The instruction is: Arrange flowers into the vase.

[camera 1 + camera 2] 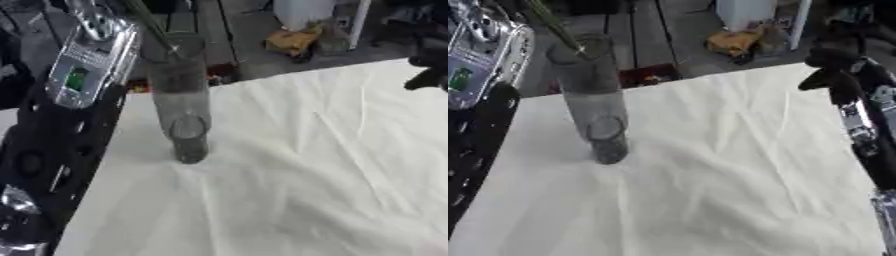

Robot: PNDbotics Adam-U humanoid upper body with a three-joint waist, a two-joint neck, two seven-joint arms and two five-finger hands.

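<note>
While the white cloth [289, 190] is lying rumpled across the table, the clear glass vase [179, 100] is standing upright at its left, with the left hand holding green stems [149, 22] at its mouth (blooms out of frame). The right hand [837, 70] is hanging at the far right edge, its fingers too blurred to tell.

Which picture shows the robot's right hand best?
The right eye view: the right hand shows there with its arm, hanging over the white cloth's far right edge. The left eye view catches only dark fingers at its right border.
</note>
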